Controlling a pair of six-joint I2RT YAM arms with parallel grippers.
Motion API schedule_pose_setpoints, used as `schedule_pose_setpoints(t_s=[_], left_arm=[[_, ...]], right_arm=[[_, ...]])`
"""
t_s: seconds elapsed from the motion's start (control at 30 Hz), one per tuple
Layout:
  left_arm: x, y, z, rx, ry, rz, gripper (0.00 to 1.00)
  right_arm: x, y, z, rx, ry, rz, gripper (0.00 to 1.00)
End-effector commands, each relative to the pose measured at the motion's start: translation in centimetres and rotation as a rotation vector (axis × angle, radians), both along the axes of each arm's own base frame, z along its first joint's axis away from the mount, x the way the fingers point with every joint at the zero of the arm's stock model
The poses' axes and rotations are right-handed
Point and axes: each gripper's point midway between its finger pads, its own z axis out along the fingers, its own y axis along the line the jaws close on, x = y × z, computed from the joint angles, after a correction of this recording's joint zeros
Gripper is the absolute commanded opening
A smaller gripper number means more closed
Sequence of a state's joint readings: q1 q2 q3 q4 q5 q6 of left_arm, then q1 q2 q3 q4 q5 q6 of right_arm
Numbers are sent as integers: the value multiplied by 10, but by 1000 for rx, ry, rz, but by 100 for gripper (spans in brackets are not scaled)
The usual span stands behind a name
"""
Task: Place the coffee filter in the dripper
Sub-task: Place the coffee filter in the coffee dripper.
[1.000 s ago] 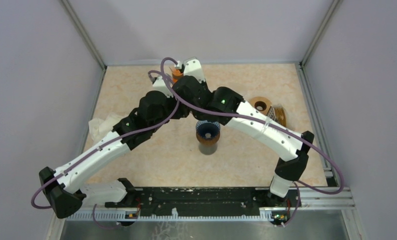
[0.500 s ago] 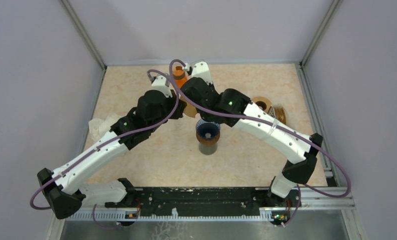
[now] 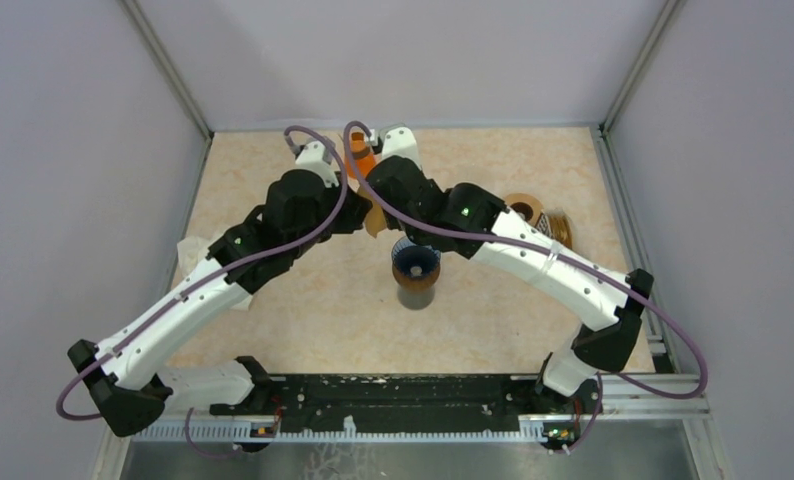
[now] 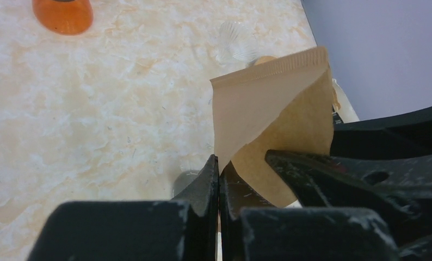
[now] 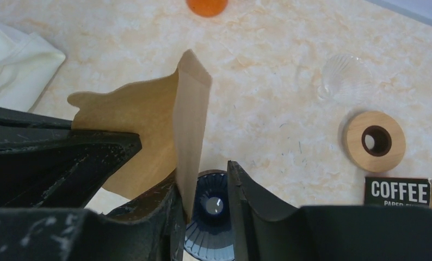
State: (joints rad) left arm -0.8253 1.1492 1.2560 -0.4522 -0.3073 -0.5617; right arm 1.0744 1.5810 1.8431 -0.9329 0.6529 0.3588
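Coffee filter (image 4: 273, 119) held in the air just beyond the dripper (image 3: 414, 262), pinched by the left arm.

The filter is folded flat and stands on edge, its ribbed seam up, with its two layers starting to part. The left gripper (image 4: 219, 179) is clamped on its lower corner. The right gripper (image 5: 203, 175) has its jaws apart; the paper only rests against one finger. The dripper's dark mouth sits directly below, seen between those fingers. The filter likely needs to come down and slightly nearward, and the left arm carries it.
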Motion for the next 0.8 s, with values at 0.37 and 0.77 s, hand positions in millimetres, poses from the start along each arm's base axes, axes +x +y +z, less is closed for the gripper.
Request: schedule_pose_setpoints(t_s=[0.37, 0.77], left_arm=[[-5, -8, 0, -176, 200, 123, 0], [-4, -4, 1, -191, 215, 164, 0]], right_arm=[[-5, 16, 23, 209, -41, 65, 38], [-1, 12, -2, 137, -24, 28, 34]])
